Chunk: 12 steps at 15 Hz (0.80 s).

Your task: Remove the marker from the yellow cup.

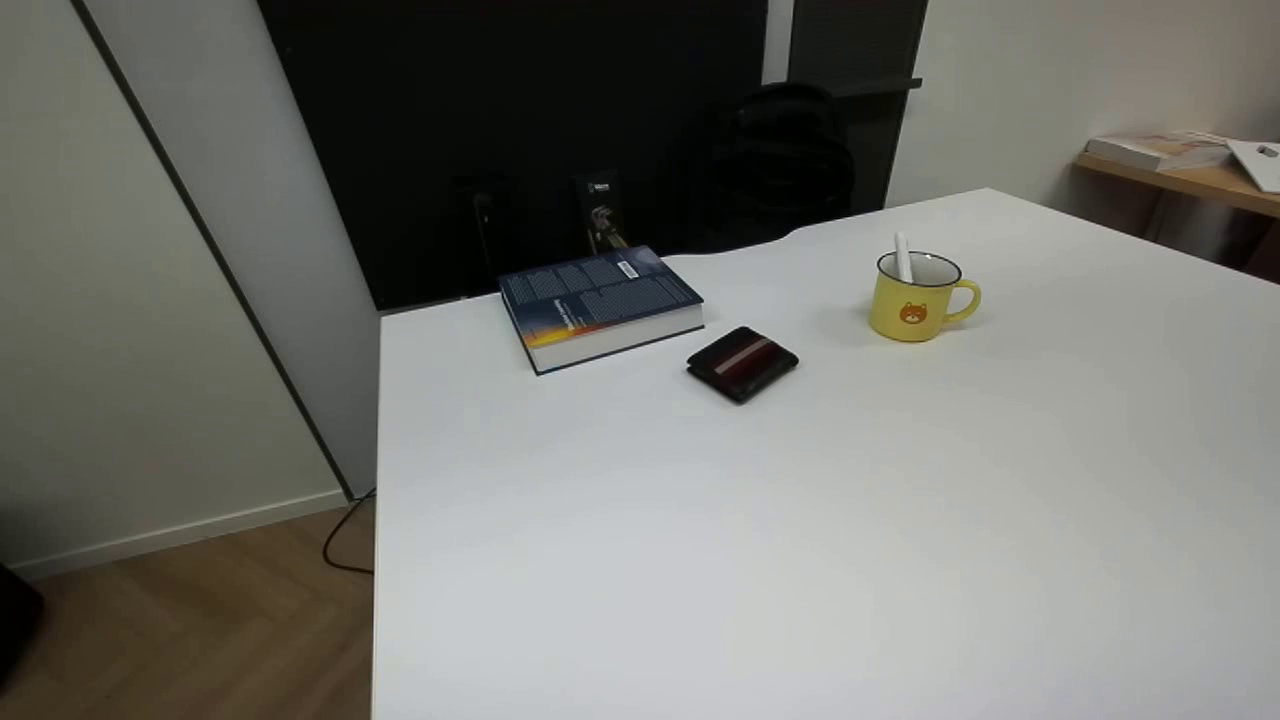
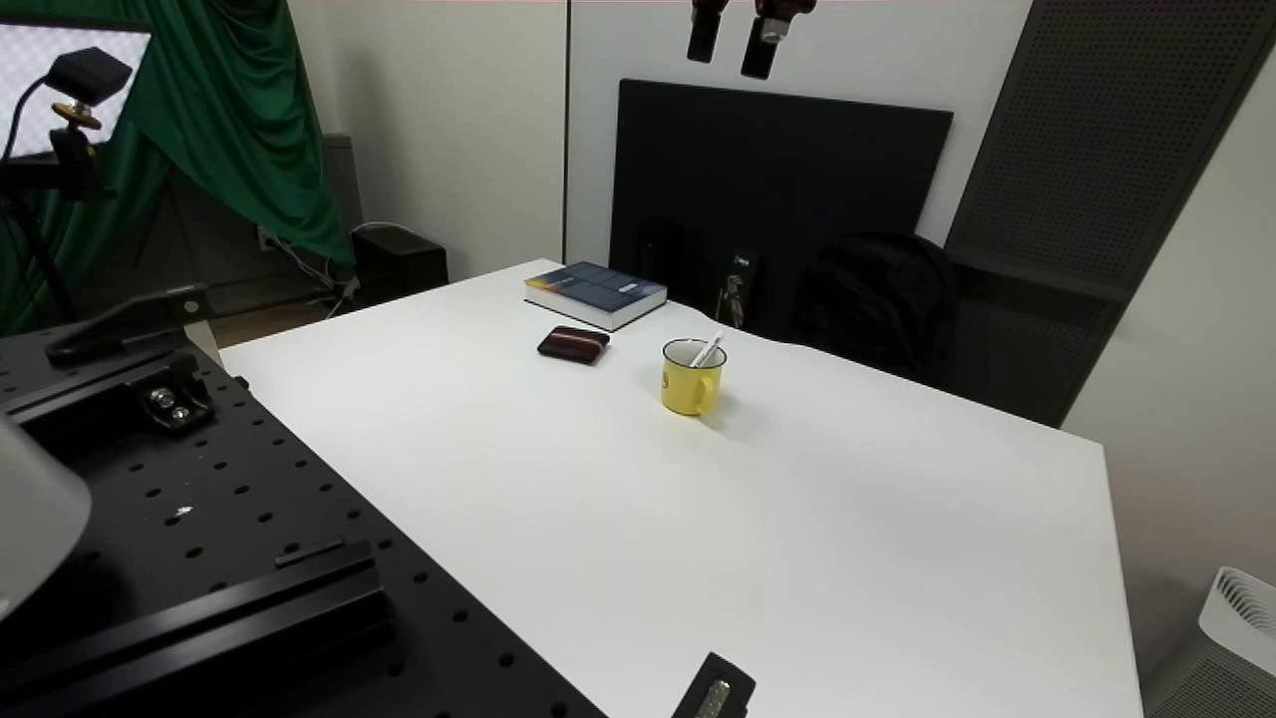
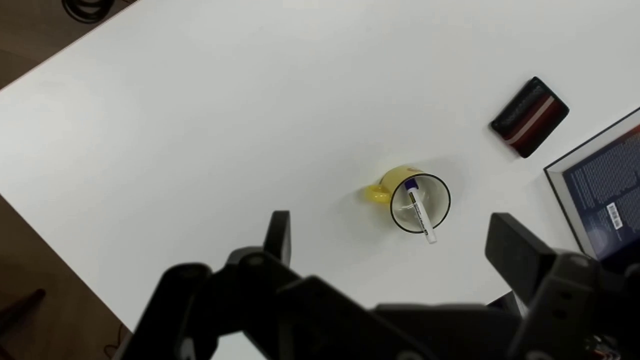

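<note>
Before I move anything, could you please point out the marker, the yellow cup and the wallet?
Marker (image 3: 422, 213): wrist view, white barrel.
Yellow cup (image 1: 910, 312): in an exterior view, printed outer wall.
Wallet (image 3: 530, 118): wrist view, striped face.

In an exterior view, the top edge cuts off my gripper, leaving me two dark fingertips and a sliver above them. In an exterior view, the front wall of the yellow cup hides the lower end of the marker. In the wrist view, the marker's lettering is too small for me to read, and the right edge crops the book. The white table runs past the bottom edge in both exterior views
</note>
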{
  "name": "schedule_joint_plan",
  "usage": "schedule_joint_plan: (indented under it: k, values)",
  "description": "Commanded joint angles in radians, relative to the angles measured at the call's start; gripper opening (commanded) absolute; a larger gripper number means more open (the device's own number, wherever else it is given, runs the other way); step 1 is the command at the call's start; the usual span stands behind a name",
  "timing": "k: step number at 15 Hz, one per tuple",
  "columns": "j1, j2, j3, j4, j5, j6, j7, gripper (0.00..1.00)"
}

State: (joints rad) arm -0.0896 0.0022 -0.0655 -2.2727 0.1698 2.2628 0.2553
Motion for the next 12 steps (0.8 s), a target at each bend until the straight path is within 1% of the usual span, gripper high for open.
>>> schedule_joint_plan:
  k: [1, 4, 9, 12]
  values:
    - [0.015, 0.060, 0.005, 0.018, 0.028, 0.050, -0.007, 1.00]
    - [0.027, 0.120, 0.014, 0.034, 0.033, 0.104, -0.022, 1.00]
    - [0.045, 0.241, 0.028, 0.085, 0.046, 0.234, -0.013, 1.00]
    - [0.046, 0.324, 0.038, 0.155, 0.063, 0.233, -0.015, 1.00]
